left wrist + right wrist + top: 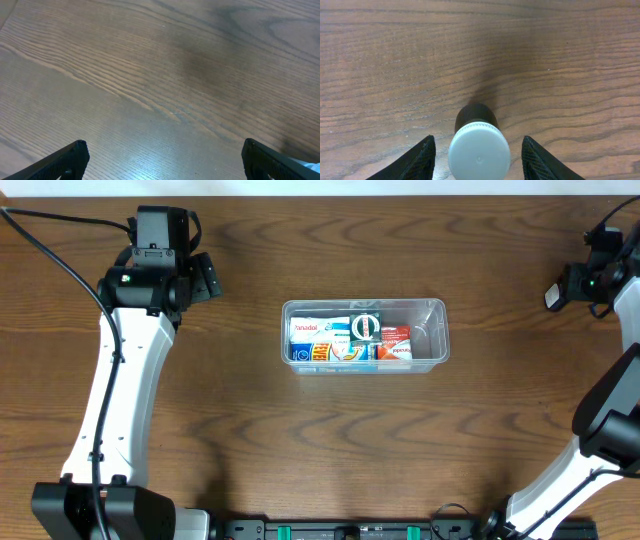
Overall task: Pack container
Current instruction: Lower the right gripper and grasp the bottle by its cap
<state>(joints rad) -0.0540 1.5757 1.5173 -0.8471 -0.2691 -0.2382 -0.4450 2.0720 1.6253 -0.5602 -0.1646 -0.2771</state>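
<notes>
Jaws of left gripper gape above brown wooden table. Right gripper jaws straddle white-capped dark bottle, gaps both sides. I see clear rectangular plastic container mid-table, small colourful boxes inside.

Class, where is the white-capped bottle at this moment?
Right wrist view: the white-capped bottle stands upright on the table between the fingers of the right claw, gaps either side. Overhead, that claw is at the far right, well clear of the container.

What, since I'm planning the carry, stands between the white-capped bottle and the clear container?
Nothing visible. Only bare table lies between the bottle, flanked by the right gripper's jaws, and the container.
</notes>
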